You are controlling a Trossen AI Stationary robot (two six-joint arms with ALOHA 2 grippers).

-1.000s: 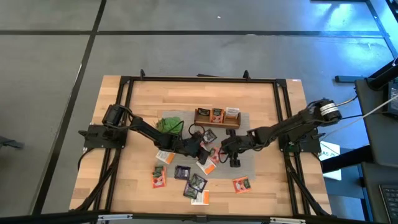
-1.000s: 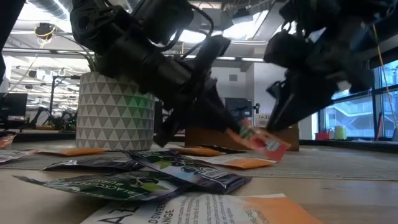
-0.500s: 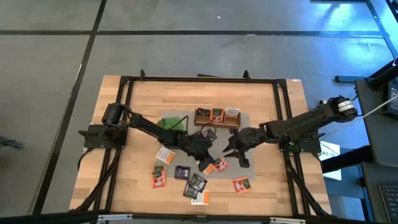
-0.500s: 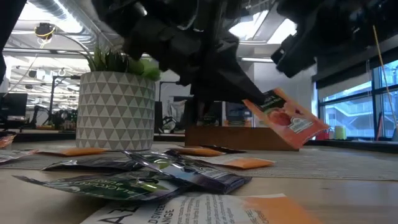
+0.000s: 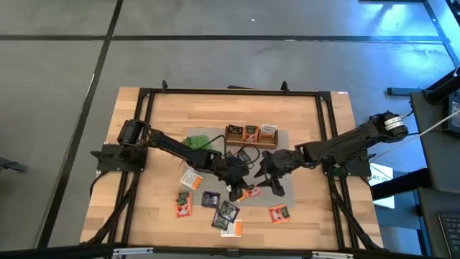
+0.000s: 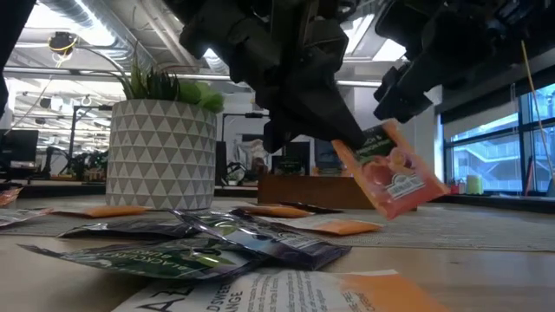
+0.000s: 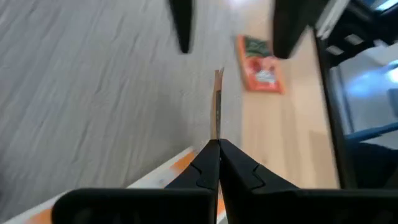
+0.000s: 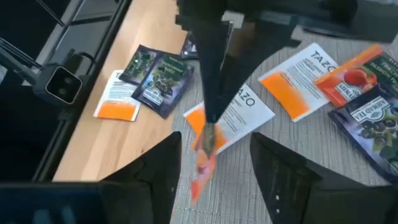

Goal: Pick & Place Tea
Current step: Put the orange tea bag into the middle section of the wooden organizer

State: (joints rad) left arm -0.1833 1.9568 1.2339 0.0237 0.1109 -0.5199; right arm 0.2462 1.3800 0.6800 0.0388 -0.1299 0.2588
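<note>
Sachets scattered before box; plant left of box.

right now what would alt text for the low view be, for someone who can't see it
A dark robot hand pinches an orange-red tea sachet by its edge, holding it tilted above the table. Purple and white sachets lie scattered in front; a potted plant and a wooden box stand behind.

A light wooden table with a black frame fills the middle of the high view. A grey mat covers its centre, bearing a brown wooden box and a green potted plant toward the upper middle. Tea sachets lie scattered across the lower middle, one orange-red sachet lower right, another lower left.
</note>
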